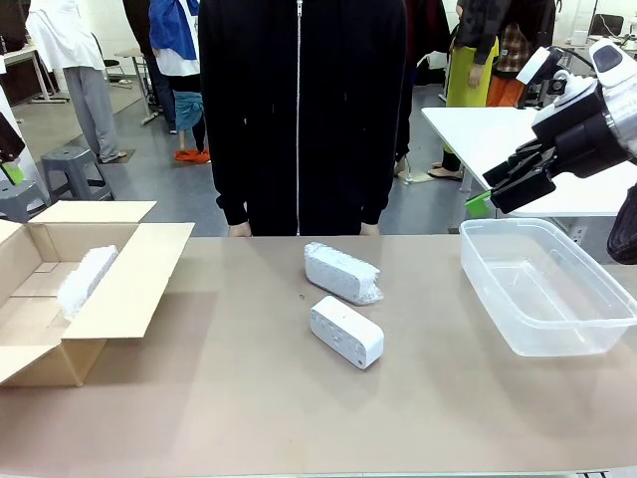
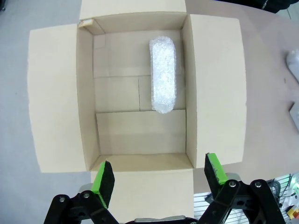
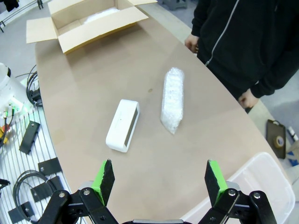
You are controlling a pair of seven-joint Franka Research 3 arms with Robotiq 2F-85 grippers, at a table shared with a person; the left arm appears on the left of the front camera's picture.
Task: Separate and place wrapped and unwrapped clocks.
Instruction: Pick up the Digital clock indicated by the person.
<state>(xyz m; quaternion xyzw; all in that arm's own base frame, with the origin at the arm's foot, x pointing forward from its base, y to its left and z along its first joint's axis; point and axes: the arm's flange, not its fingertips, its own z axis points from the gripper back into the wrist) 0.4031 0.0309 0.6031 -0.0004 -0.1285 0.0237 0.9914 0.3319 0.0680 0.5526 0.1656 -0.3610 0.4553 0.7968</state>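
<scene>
Right wrist view puts the bare clock (image 3: pixel 122 125) near the wrapped bundle (image 3: pixel 172 99), so our right gripper (image 3: pixel 160 170), spread empty like the left gripper (image 2: pixel 159 168), might nudge both.

The box (image 2: pixel 215 93) is lying directly beneath the left gripper (image 2: pixel 158 164), with one wrapped bundle (image 2: pixel 163 74) resting inside it, ahead of the jaws. Ahead of the jaws of the right gripper (image 3: pixel 159 165), the unwrapped clock (image 3: pixel 122 125) and a second wrapped bundle (image 3: pixel 172 99) are lying side by side on the table (image 3: pixel 93 79), apart, the tub (image 3: pixel 268 186) sitting below one finger.
</scene>
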